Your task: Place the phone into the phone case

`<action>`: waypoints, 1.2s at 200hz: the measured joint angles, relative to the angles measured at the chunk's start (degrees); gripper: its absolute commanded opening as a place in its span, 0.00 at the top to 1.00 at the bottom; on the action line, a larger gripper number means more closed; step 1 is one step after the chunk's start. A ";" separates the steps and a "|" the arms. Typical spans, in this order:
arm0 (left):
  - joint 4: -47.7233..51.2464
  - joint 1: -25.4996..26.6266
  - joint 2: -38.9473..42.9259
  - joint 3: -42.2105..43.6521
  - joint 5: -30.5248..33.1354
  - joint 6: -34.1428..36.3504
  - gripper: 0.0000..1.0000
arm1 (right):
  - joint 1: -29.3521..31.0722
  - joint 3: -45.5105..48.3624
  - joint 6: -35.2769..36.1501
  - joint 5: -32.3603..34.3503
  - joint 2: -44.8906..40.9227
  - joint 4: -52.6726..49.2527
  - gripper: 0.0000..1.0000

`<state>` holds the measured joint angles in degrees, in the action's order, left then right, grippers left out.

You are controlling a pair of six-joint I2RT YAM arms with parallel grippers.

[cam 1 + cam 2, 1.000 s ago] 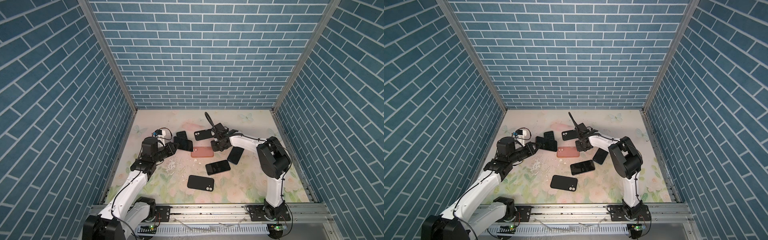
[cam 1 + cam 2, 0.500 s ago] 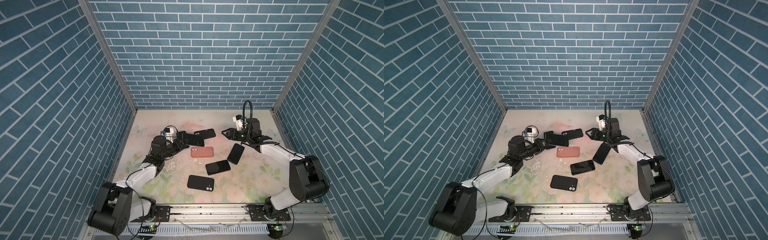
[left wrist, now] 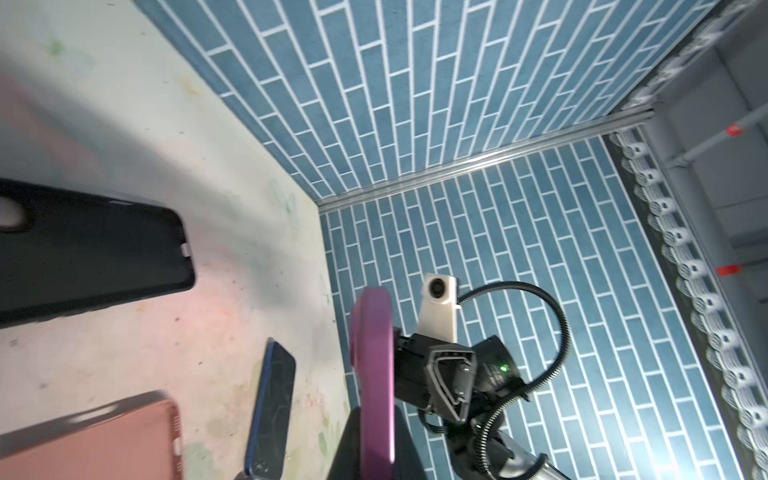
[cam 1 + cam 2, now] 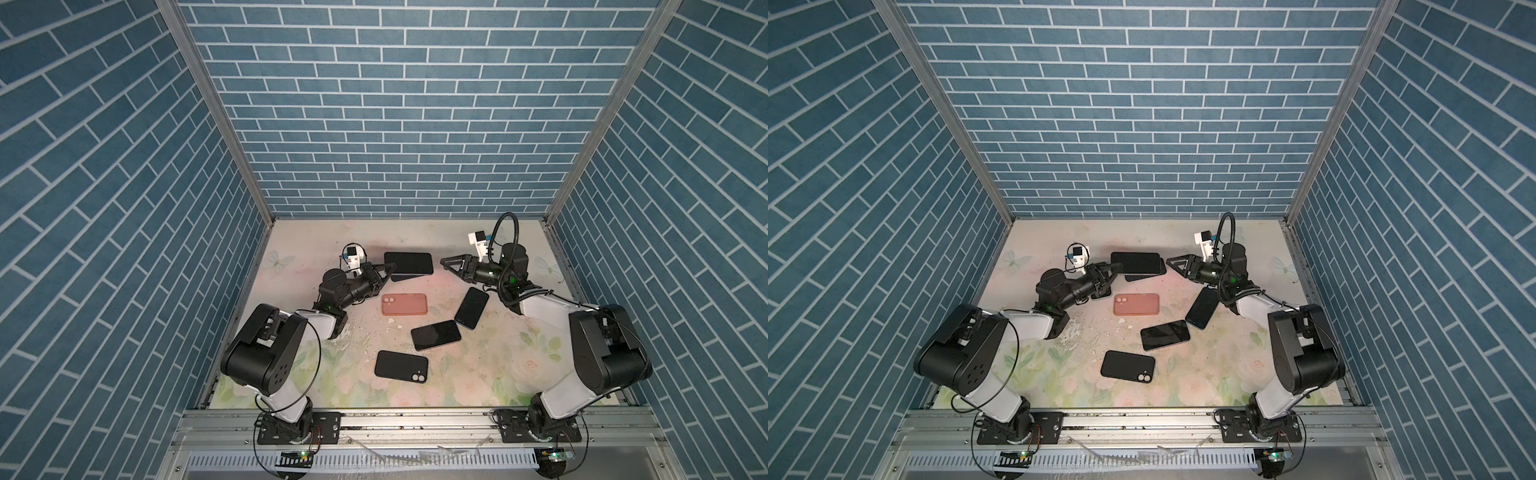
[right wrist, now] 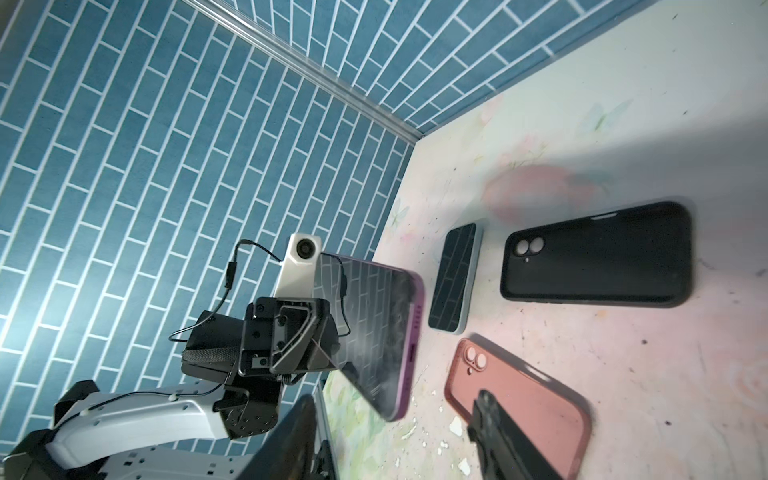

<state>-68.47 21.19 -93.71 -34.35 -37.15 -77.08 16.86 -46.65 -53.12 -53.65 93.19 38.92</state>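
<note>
Blue brick walls (image 4: 395,124) stand around a flowery mat (image 4: 478,374). The left pincer (image 4: 388,272) is clamped on 1 end of the purple phone (image 5: 374,332) and holds it in the air, near the black case (image 5: 594,253). The right pincer (image 4: 448,266) is by the phone's other end, with its jaws apart and nothing in them. A pink case (image 4: 404,304) lies on the mat below, beside a blue phone (image 4: 471,308).

Blue brick walls (image 4: 399,124), white joints; pale floral mat (image 4: 478,374). Central, the pink case (image 4: 404,304); at six o'clock, the black case (image 4: 401,365).
</note>
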 measured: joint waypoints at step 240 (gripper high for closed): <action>-4.61 1.60 -1.55 -2.38 -4.04 -2.05 1.00 | -0.72 0.44 -8.59 -2.73 1.49 10.47 0.44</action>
<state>-73.08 22.79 -95.26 -36.73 -41.19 -79.13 16.14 -46.22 -61.71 -56.38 94.67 49.39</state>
